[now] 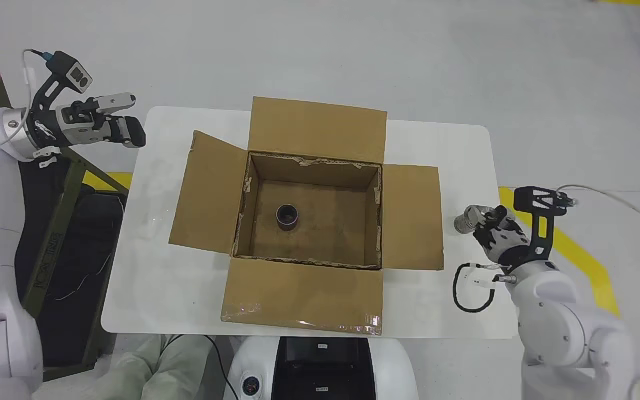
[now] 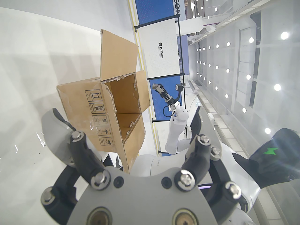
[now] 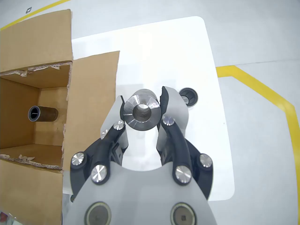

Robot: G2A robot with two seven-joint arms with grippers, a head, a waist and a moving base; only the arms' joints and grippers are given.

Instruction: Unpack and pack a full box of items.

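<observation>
Well, my right gripper (image 1: 480,222) pinches a shiny steel cylinder (image 1: 467,220), right of the open box (image 1: 318,128).

The cylinder is thick and smooth with a hole through it; the hole faces my wrist camera, so its long way seems to run across my fingers (image 3: 172,104). The brown cardboard box sits mid-frame on the white table (image 1: 455,150), flaps out, edges torn, one dark tube (image 1: 289,215) standing on its floor. A black tube stands on the table just past my right fingers. My left gripper (image 1: 138,117) hangs at the upper left, jaws spread and empty — so my right arm is nearer.
</observation>
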